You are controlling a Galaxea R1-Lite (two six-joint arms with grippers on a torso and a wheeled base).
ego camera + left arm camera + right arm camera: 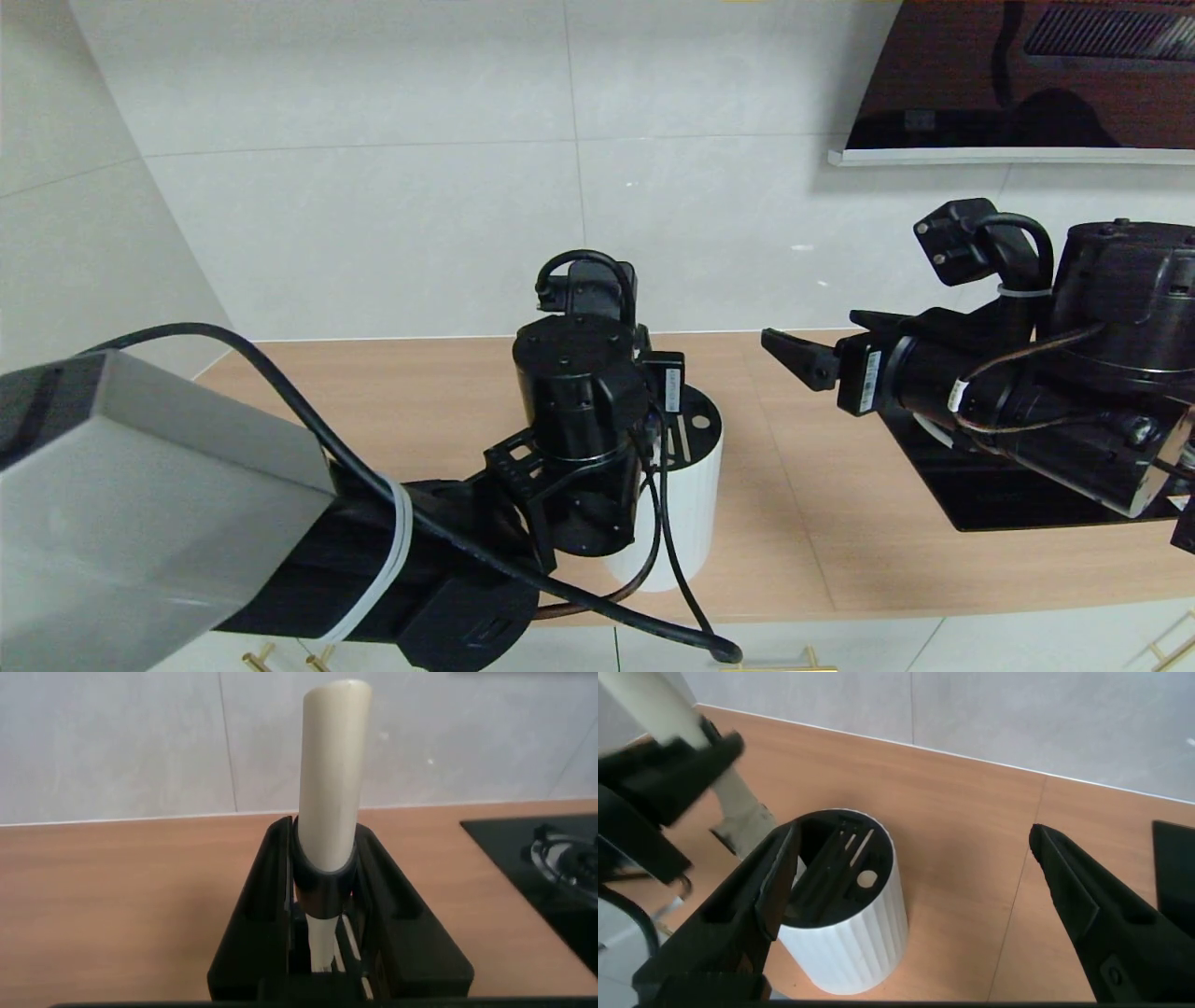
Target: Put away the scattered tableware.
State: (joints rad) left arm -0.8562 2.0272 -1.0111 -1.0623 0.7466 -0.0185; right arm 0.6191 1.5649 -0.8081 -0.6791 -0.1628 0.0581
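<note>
From the head view, the left arm's wrist hangs over the white holder [686, 504]. The holder stands close to the near edge of the counter [392, 401]. Off to the right, the right claw [808, 327] hovers by the left edge of the cooktop [1008, 499], fingers apart and carrying nothing.

The left wrist view has the left claw [327, 845] clamped on a cream-handled utensil [332, 775] that stands upright. Open counter runs back to the tiled wall.

In the right wrist view the utensil's lower end sits at the holder's left rim; I cannot tell whether it is in a slot.

I'd say this piece is nearly stowed, with seating and letting go left, and I can't judge how much else waits. There is free room left and far of the holder, but a push toward the near edge could knock it off.
</note>
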